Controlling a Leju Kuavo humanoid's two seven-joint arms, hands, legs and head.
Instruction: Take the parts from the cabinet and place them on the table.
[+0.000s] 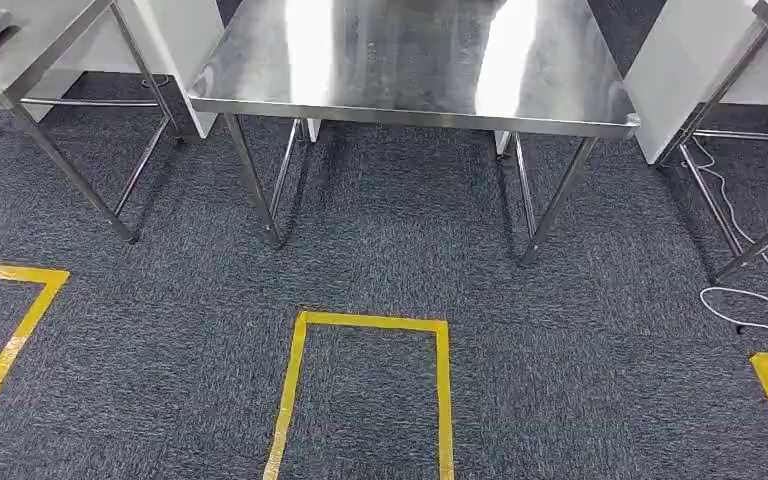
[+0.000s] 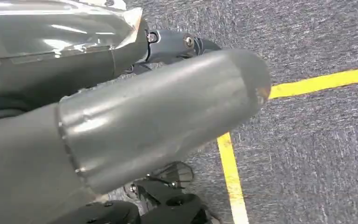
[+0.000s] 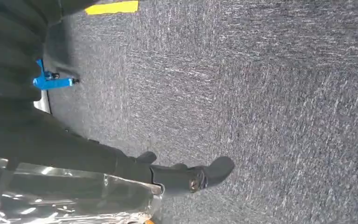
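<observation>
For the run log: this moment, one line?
facing steel table | left robot hand: over carpet, clear plastic film wrapped on it, grip unclear | right robot hand: over carpet, clear plastic film wrapped on it too, grip unclear

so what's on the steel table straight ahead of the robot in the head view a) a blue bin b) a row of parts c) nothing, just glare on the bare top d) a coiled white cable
c: the steel table shows a bare reflective top with bright glare streaks; the white cable lies on the carpet off to the right instead.
</observation>
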